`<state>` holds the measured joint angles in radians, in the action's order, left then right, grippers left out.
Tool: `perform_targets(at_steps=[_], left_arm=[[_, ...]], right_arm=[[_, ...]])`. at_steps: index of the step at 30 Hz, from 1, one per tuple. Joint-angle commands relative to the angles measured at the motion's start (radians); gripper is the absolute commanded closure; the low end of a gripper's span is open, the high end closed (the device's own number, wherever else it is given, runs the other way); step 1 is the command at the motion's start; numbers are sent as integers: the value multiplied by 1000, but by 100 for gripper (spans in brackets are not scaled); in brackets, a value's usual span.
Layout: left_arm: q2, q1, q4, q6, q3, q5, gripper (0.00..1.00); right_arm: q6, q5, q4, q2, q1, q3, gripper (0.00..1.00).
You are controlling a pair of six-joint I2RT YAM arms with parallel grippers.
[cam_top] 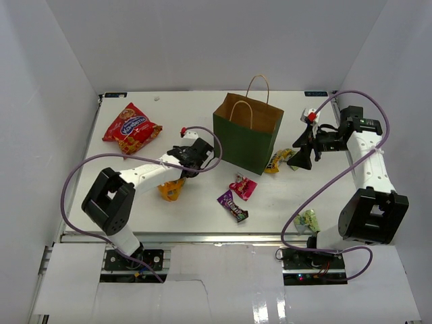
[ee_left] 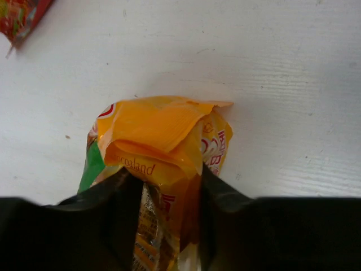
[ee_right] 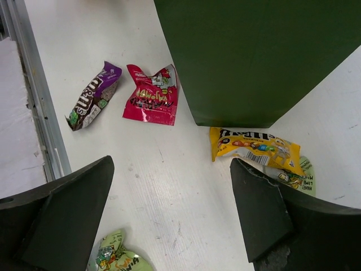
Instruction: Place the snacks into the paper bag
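Observation:
The dark green paper bag (cam_top: 246,138) stands upright mid-table, mouth open. My left gripper (cam_top: 177,178) is shut on the orange-yellow bag (cam_top: 170,190), left of the paper bag; in the left wrist view my gripper (ee_left: 166,192) pinches that packet (ee_left: 158,135) low over the table. My right gripper (cam_top: 300,159) is open and empty, right of the paper bag, above the yellow candy pack (cam_top: 278,160). The right wrist view shows my gripper (ee_right: 169,192), the yellow pack (ee_right: 254,148), the pink wrapper (ee_right: 151,95), the purple wrapper (ee_right: 93,96) and the bag's wall (ee_right: 254,56).
The red chip bag (cam_top: 131,127) lies at the back left. The pink wrapper (cam_top: 243,186) and the purple wrapper (cam_top: 232,206) lie in front of the paper bag. A light-green wrapper (cam_top: 308,220) lies by the right arm's base; another (ee_right: 299,176) peeks from under the yellow pack.

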<state>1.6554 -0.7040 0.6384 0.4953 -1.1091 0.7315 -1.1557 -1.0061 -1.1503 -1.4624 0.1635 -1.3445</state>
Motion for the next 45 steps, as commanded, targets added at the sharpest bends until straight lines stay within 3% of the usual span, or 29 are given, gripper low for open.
perform_targets(at_steps=[1,6,11,16,20,22,27,30,38,43,45], left_arm=[[-31,-2,-57,32,63,-27,59],[-98,-2,-72,55,91,-66,81],[-291,-2,-156,69,149,-168,87],[-558,9,-301,51,236,-358,90],[-684,14,-488,-35,296,-490,100],[-707,14,-529,-109,285,-518,100],[-668,15,-517,-292,81,-480,100],[-614,15,-589,-452,-61,-489,100],[-361,27,-758,-854,-359,-663,100],[-173,63,-793,-954,-518,-730,100],[-117,87,-795,-945,-616,-824,100]], right_arm=[[-7,-45,3,8,4,4,11],[-13,-48,-8,10,4,-7,11],[-41,-60,-40,7,4,-27,11],[-47,-80,-57,5,4,-39,11],[-47,-91,-62,4,2,-44,11],[-47,-95,-63,1,2,-48,11],[-47,-104,-65,-3,4,-58,11],[-45,-112,-66,-7,2,-61,11],[-52,-114,-65,2,1,-47,11],[-42,-140,-65,4,2,-41,11],[-41,-144,-68,2,2,-41,11]])
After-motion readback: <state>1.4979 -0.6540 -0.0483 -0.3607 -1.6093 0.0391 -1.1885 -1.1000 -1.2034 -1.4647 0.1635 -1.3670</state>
